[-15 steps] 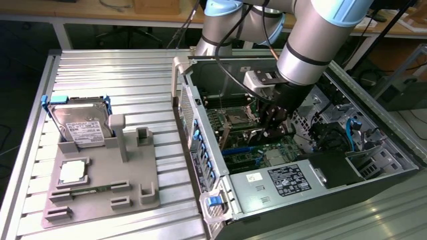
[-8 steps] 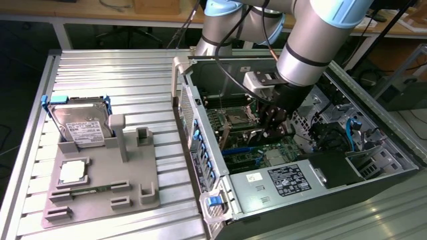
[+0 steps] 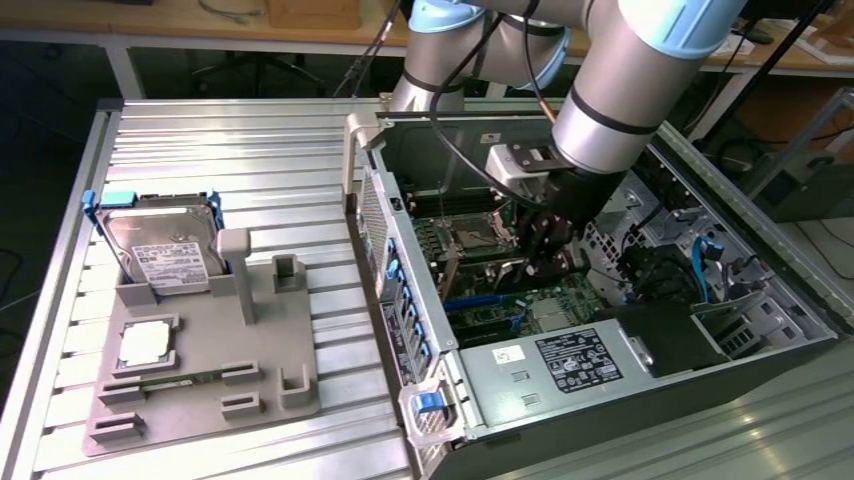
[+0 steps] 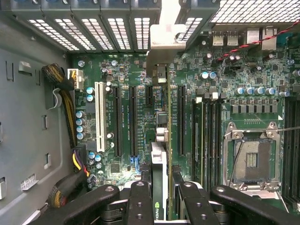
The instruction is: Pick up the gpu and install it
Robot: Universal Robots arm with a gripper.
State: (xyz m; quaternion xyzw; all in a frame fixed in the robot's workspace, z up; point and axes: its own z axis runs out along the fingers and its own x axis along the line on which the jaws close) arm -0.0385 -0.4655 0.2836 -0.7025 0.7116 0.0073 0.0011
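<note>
The gpu (image 4: 159,157) is seen edge-on in the wrist view, a thin card with a black fan housing. Its silver end bracket (image 4: 164,33) reaches to the case's slotted rear wall. My gripper (image 4: 163,190) is shut on the card, one black finger (image 4: 140,201) on each side. The card stands upright over the green motherboard (image 4: 225,70), between two long black expansion slots (image 4: 133,122). Whether its edge sits in a slot is hidden. In the exterior view my gripper (image 3: 551,245) is down inside the open computer case (image 3: 587,365), above the motherboard (image 3: 567,300).
A white slot (image 4: 99,117) and cable bundles (image 4: 70,108) lie to one side of the card, the open CPU socket (image 4: 251,159) to the other. Outside the case, a grey fixture (image 3: 200,390) holds a hard drive (image 3: 167,250), a processor (image 3: 144,343) and a memory stick (image 3: 180,380).
</note>
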